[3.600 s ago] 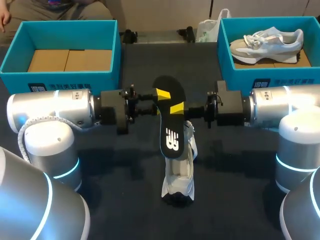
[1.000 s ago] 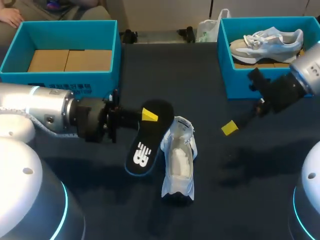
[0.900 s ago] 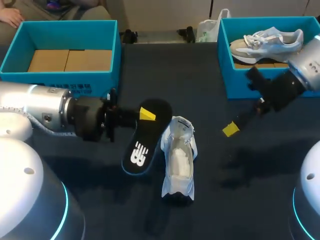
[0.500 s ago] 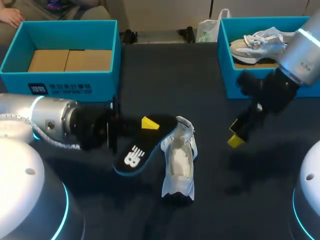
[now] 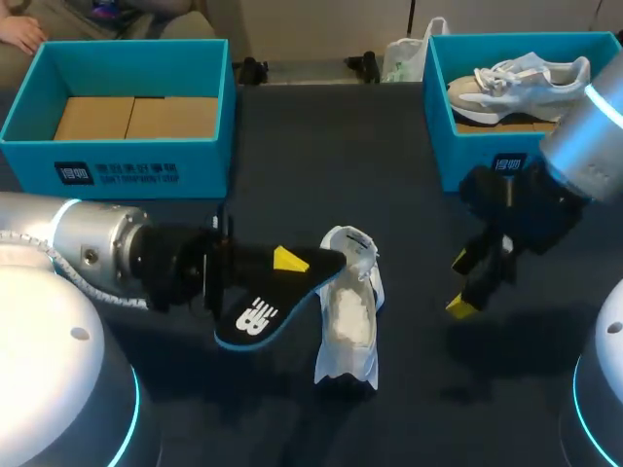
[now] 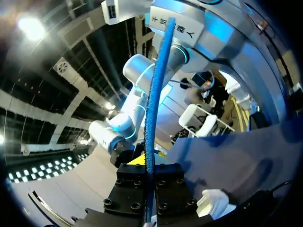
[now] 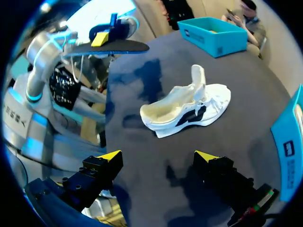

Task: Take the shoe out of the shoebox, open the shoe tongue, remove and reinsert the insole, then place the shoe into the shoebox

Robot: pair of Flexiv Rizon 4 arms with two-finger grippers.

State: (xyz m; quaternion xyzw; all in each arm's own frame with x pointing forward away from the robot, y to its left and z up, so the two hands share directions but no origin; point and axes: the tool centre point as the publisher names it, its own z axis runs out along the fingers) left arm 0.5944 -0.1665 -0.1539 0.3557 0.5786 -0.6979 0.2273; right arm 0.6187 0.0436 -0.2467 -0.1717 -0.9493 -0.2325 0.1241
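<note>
The left gripper (image 5: 289, 259) was clamped on one end of the black insole (image 5: 255, 313), holding it out just beside the white shoe (image 5: 348, 316). The shoe stood on its sole on the dark table (image 5: 321, 146), outside both boxes, its tongue pulled up. The right gripper (image 5: 463, 282) hung wide apart and empty over the table, right of the shoe, near the blue shoebox (image 5: 467, 156) that held a second shoe (image 5: 521, 83).

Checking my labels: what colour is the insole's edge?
Blue; the insole shows it best in the left wrist view.
</note>
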